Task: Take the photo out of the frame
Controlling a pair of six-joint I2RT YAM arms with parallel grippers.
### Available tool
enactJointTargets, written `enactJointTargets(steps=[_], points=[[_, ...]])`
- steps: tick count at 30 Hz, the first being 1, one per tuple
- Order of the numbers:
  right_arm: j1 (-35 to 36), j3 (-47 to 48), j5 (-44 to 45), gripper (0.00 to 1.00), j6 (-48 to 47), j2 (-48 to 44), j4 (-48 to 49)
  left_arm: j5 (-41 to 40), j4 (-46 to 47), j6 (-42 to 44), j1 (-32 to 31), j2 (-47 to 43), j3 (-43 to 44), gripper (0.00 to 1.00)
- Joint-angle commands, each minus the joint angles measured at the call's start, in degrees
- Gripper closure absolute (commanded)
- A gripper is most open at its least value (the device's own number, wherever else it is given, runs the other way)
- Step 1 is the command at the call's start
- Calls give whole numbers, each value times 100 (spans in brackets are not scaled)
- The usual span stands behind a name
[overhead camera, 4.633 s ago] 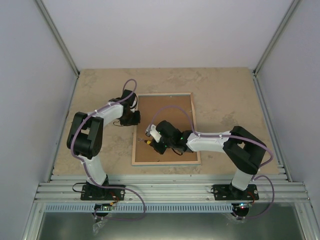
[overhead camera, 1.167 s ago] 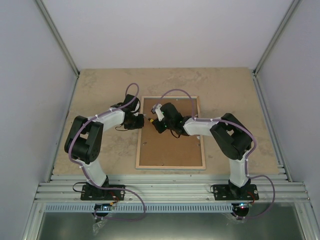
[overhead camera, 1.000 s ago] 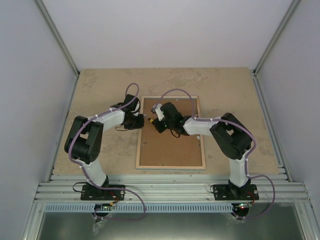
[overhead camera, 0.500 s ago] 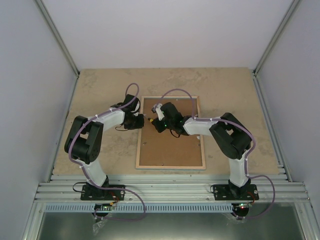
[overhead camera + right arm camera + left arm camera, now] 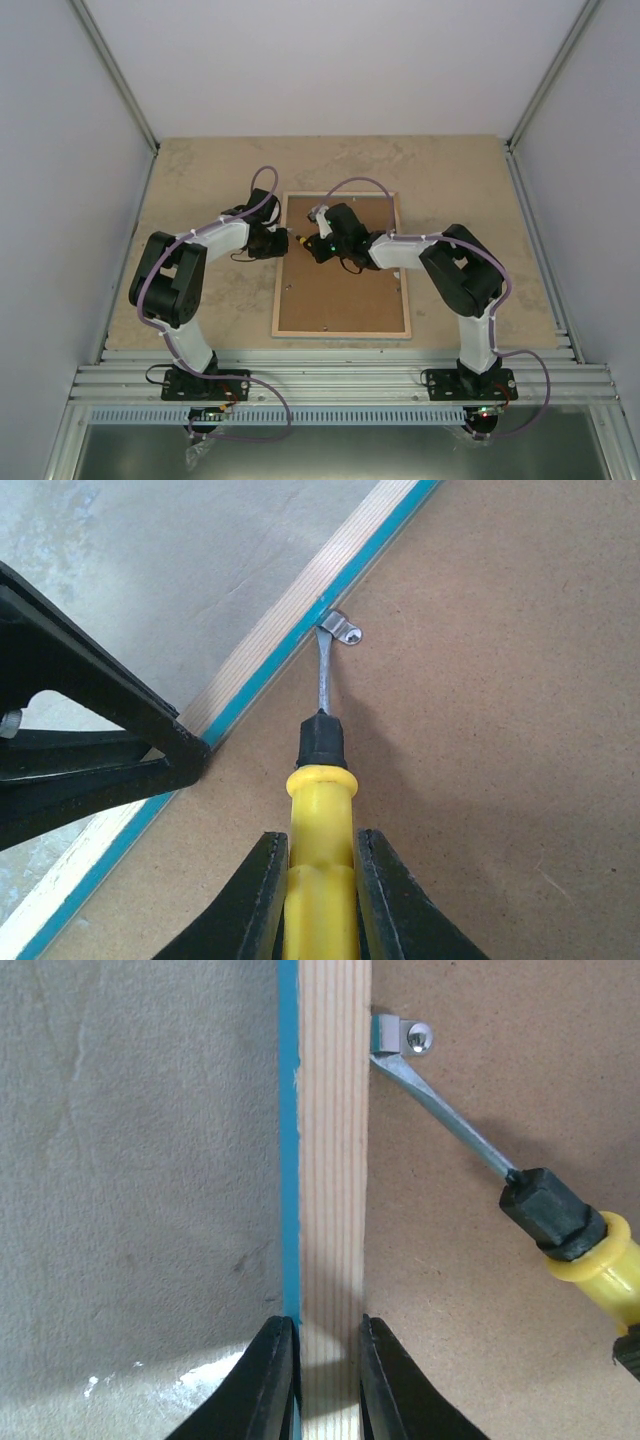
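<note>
The table (image 5: 190,170) is mottled beige, and the left arm (image 5: 170,285) rises from its near edge and bends inward toward the middle. The left gripper (image 5: 322,1365) sits on the left rail of the frame (image 5: 342,333), near that rail's far end. One black finger (image 5: 272,1380) is on the outer, table side and the other on the inner side, so the jaws are pinched tight on the frame. The rail between them shows bare pale wood with a thin turquoise strip along its outer edge. The frame lies flat about midway across the table, long sides running near to far, its brown panel (image 5: 340,300) facing up; the photo cannot be seen in any view. Just inside the left rail a small metal clip (image 5: 400,1035) with a round rivet head sits on the panel. The flat steel tip of a screwdriver (image 5: 320,810) touches this clip, the blade slanting across the panel from the right. Its handle is yellow with a black collar. The right gripper (image 5: 320,890) is closed on that handle, a black finger on each side. The two grippers are near each other at the frame's far left corner. The right arm (image 5: 460,285) reaches in over the frame from the near right of the table
</note>
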Motion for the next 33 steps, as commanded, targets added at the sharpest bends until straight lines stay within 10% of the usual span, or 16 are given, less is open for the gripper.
enactJointTargets(steps=[1, 33], points=[[-267, -144, 169, 99, 577, 45, 650, 550, -274, -3, -62, 52, -35, 87], [-241, -168, 279, 99, 1211, 6, 1638, 827, -195, -42, -62, 50, -71, 88]])
